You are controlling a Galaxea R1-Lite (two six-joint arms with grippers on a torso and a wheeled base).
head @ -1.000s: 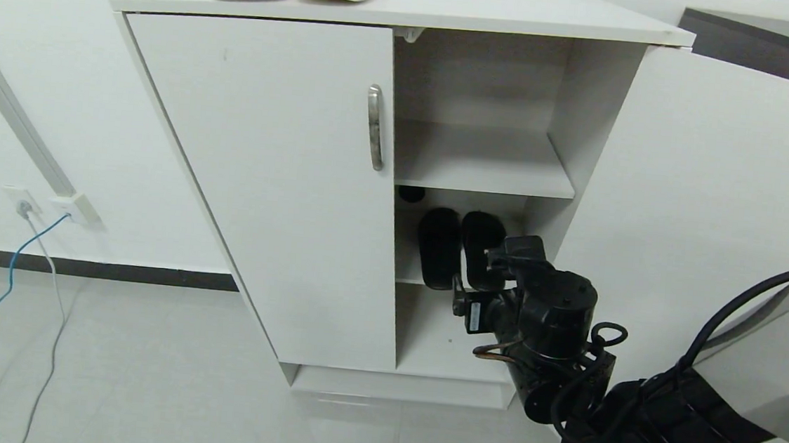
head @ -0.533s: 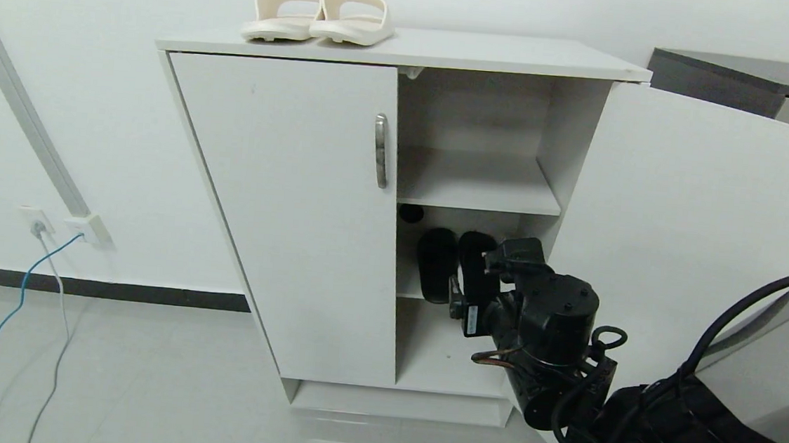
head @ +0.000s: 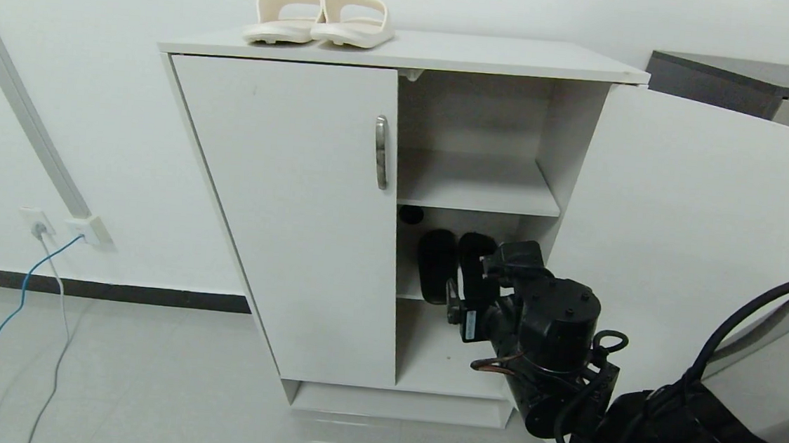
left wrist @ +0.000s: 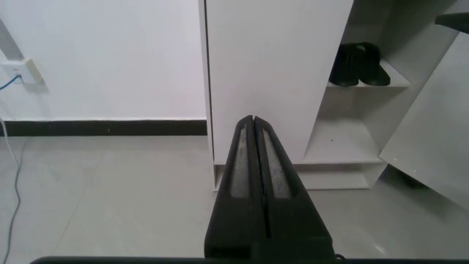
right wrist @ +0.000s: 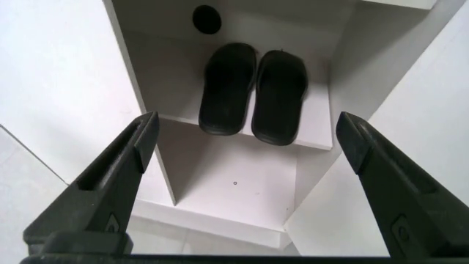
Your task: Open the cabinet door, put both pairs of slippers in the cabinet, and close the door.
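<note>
The cabinet [head: 450, 50] stands with its right door [head: 683, 223] swung wide and its left door [head: 283, 206] closed. The black slippers [head: 437, 263] lie side by side in the middle compartment. The cream slippers [head: 319, 15] sit on top, toward 11 o'clock. The right end effector [right wrist: 245, 147] hangs released at the black pair's 5 o'clock, apparently clear of them. The left end effector [left wrist: 253, 132] is clenched, fingers pressed together, facing the closed door.

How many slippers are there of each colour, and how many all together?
Black slippers: 2, side by side on a shelf inside the cabinet
Cream slippers: 2, side by side on top of the cabinet
Total: 4 slippers
</note>
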